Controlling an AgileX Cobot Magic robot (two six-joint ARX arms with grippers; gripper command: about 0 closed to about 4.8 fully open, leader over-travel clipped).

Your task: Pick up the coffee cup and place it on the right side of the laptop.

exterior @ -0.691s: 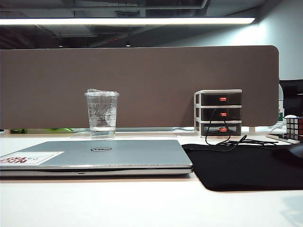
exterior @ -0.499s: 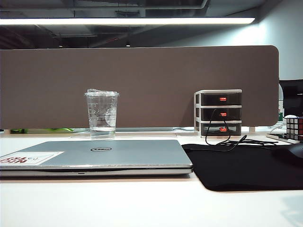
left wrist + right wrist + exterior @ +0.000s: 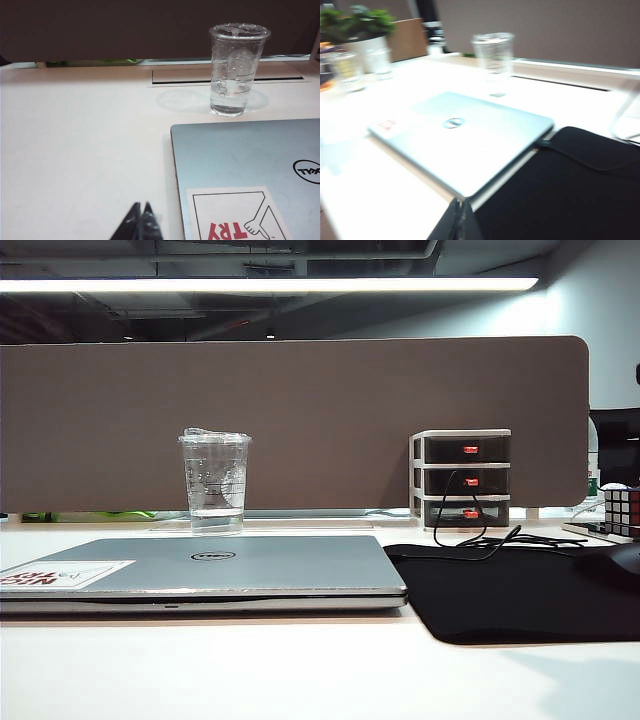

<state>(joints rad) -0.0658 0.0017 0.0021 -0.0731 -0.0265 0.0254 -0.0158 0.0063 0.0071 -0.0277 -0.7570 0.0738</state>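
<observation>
black finger tips of the left gripper (image 3: 141, 220) meet in a point, closed on nothing, low over bare table beside the laptop (image 3: 250, 175). the right gripper (image 3: 457, 220) looks pinched together and empty too, near the laptop's front corner by the mouse mat (image 3: 570, 190). the coffee cup (image 3: 215, 483) stands upright behind the laptop, untouched. nothing is done yet: reaching, grasping and carrying it to the laptop's right all remain.

Black mouse mat (image 3: 515, 590) on the table (image 3: 300, 670); three-drawer organizer (image 3: 462, 478) behind it (black cable (image 3: 480, 535) trailing); Rubik's cube (image 3: 622, 510) at right edge.
</observation>
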